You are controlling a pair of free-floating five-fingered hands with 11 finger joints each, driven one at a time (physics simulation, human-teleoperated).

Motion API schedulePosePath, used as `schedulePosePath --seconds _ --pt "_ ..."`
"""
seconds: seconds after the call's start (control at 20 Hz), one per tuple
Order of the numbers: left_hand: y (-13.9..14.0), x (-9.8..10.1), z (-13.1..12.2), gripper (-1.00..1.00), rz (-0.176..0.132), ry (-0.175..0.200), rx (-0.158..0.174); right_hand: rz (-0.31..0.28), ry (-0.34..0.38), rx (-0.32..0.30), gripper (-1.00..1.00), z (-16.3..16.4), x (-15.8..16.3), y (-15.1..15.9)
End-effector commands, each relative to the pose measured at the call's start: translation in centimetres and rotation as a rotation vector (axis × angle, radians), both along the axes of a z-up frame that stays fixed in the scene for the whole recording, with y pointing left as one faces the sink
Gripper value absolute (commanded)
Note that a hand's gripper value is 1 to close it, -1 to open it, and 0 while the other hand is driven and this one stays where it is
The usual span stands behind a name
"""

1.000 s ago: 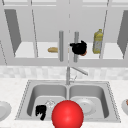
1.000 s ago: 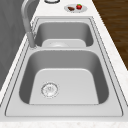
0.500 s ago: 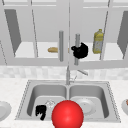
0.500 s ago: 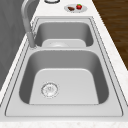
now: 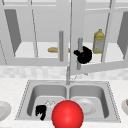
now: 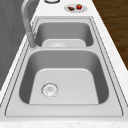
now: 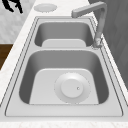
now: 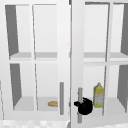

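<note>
White marble surface (image 6: pixel 117 67) surrounds a double-basin stainless steel sink (image 5: pixel 67 86), and behind it hangs a white wall cabinet with glass-paned doors (image 8: pixel 40 57). No writing can be read anywhere; the yellowish plastic bottle (image 5: pixel 99 41) on the cabinet's lower shelf carries a label too blurred to make out. The right hand (image 5: pixel 84 55) is clenched around the grey vertical bar handle (image 5: pixel 80 42) of the right cabinet door (image 5: pixel 77 25), which stands slightly ajar, its lower edge angled out from the frame; the hand covers the middle of the handle, and the bottle stands just beside it, behind the glass. A tan bread loaf (image 5: pixel 53 49) lies on the same shelf, partly hidden by the left door's handle (image 5: pixel 61 46). The left hand (image 5: pixel 41 111) hangs over the sink's front left edge with fingers curled downward, holding nothing. A large red sphere (image 5: pixel 67 114) blocks the front middle of the sink, cut off by the frame's bottom edge. A round white plate (image 7: pixel 72 88) lies in the right basin, and a grey faucet (image 7: pixel 96 22) rises between the basins.
</note>
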State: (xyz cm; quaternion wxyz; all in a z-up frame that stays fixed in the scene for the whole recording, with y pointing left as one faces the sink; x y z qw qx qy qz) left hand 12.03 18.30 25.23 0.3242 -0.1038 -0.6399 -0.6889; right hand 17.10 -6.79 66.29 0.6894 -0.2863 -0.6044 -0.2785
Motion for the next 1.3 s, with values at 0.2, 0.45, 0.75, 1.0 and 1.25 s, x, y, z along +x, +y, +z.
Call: schedulePosePath --seconds 0.2,0.45,0.75,1.0,1.25 --pt "0.0 0.0 0.0 0.0 0.0 0.0 0.0 0.041 -0.009 0.01 1.0 -1.6 -4.5 -3.7" --pt "0.0 0.0 0.0 0.0 0.0 0.0 0.0 0.097 -0.032 -0.003 1.0 -1.6 -7.1 -5.6" --pt "0.0 0.0 0.0 0.0 0.0 0.0 0.0 0.164 -0.053 -0.022 1.0 -1.6 -9.9 -8.1" --pt "0.0 0.0 0.0 0.0 0.0 0.0 0.0 0.213 -0.066 -0.034 1.0 -1.7 -12.5 -10.1" --pt "0.0 0.0 0.0 0.0 0.0 0.0 0.0 0.261 -0.082 -0.055 1.0 -1.9 -14.9 -12.5"
